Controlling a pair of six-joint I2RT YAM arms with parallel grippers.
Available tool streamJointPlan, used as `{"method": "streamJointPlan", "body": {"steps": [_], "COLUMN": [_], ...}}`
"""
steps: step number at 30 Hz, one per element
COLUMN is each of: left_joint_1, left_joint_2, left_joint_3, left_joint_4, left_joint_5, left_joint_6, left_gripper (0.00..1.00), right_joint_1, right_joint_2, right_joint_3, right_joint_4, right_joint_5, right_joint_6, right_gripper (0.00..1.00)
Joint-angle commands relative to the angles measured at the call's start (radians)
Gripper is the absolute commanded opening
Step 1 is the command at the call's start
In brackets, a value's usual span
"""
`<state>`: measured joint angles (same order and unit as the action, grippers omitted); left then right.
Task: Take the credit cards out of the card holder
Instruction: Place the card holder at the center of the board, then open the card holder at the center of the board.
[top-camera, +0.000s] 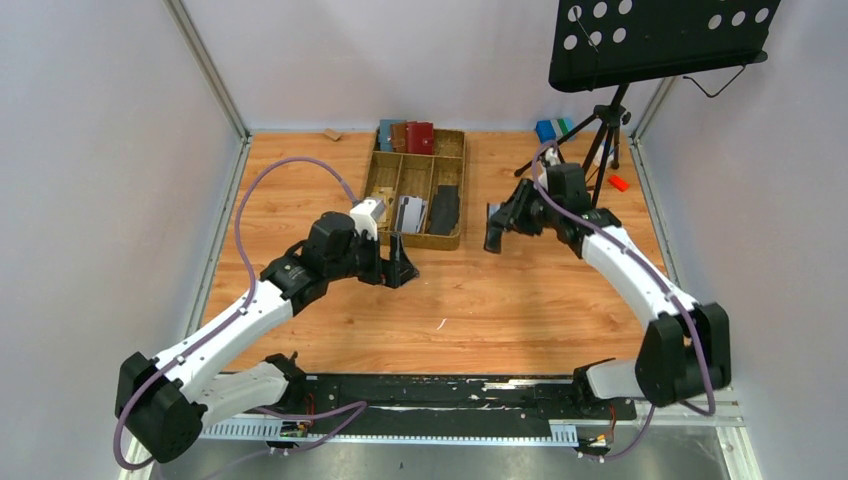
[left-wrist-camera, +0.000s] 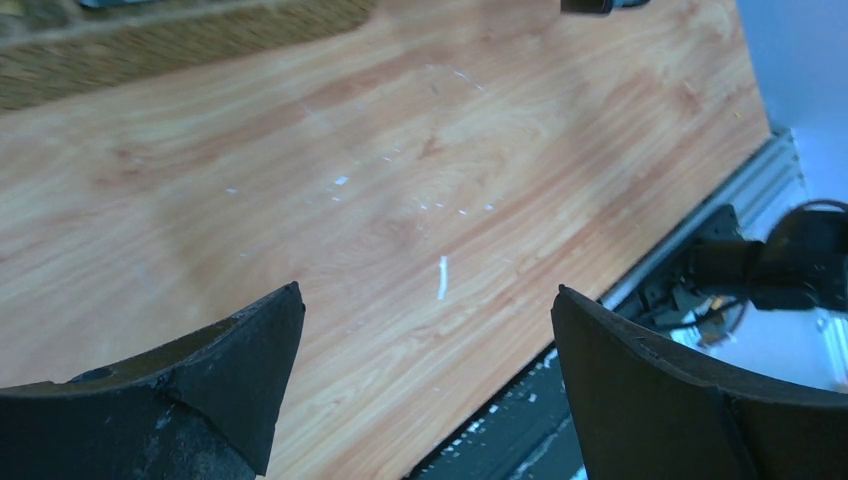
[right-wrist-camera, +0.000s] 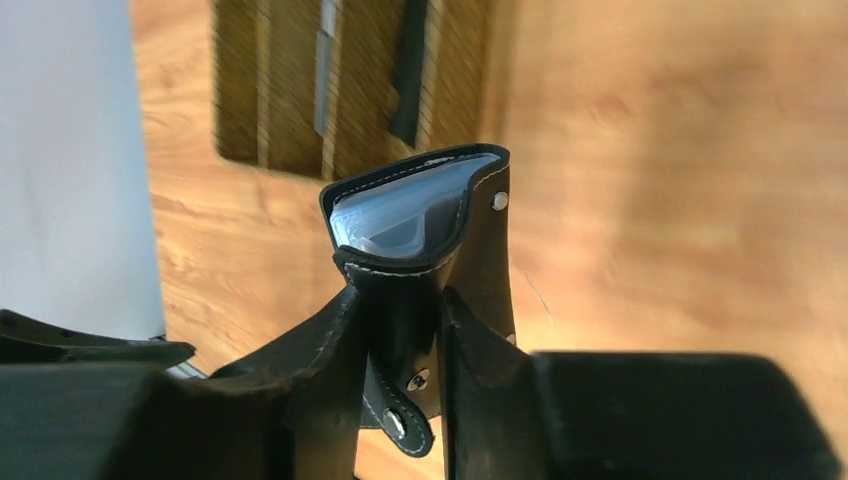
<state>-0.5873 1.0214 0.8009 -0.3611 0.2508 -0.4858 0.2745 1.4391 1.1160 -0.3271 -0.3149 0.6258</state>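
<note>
Your right tool (right-wrist-camera: 400, 330) pinches the small black stitched-leather card holder (right-wrist-camera: 482, 250) by its lower half, above the wooden table (top-camera: 470, 300) at 3 o'clock from the woven brown tray (top-camera: 464, 175), with grey-blue sleeve pages (right-wrist-camera: 400, 215) showing at its open end. Your left tool (left-wrist-camera: 425, 335) hangs spread and empty at the holder's 9 o'clock. Bring it squarely to that open end and nip only what a single sleeve holds.

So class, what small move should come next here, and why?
Probably swing the open, empty left gripper towards the small black leather card holder: the right gripper clamps it, grey-blue sleeve pages facing outward, ready for a pull.
</note>
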Motion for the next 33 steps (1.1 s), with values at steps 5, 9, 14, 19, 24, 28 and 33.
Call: {"method": "streamJointPlan", "body": {"steps": [5, 9, 14, 19, 24, 28, 33], "left_joint_1": [-0.211, -0.242, -0.277, -0.305, -0.305, -0.305, -0.305], "left_joint_2": [0.058, 0.117, 0.267, 0.411, 0.425, 0.404, 0.348], "left_joint_3": [0.013, 0.068, 0.195, 0.287, 0.252, 0.214, 0.177], "left_joint_4": [0.110, 0.098, 0.055, 0.051, 0.093, 0.147, 0.164], "left_joint_5": [-0.117, -0.165, -0.206, -0.183, -0.175, -0.173, -0.186], "left_joint_6": [-0.168, -0.202, -0.192, -0.242, -0.280, -0.305, -0.320], "left_gripper": [1.00, 1.00, 1.00, 0.99, 0.98, 0.98, 0.98], "right_joint_1": [0.014, 0.015, 0.012, 0.012, 0.012, 0.012, 0.012], "right_joint_2": [-0.277, -0.267, -0.191, -0.177, -0.160, -0.083, 0.057], "right_joint_3": [-0.166, -0.078, -0.016, -0.121, -0.188, -0.205, -0.185], "right_joint_4": [-0.149, -0.298, -0.527, -0.517, -0.427, -0.379, -0.382], "right_joint_5": [0.012, 0.028, 0.161, 0.147, 0.104, 0.071, 0.080], "right_joint_6": [-0.121, -0.227, -0.367, -0.391, -0.350, -0.340, -0.365], "right_gripper": [0.99, 1.00, 1.00, 0.97, 0.95, 0.91, 0.89]}}
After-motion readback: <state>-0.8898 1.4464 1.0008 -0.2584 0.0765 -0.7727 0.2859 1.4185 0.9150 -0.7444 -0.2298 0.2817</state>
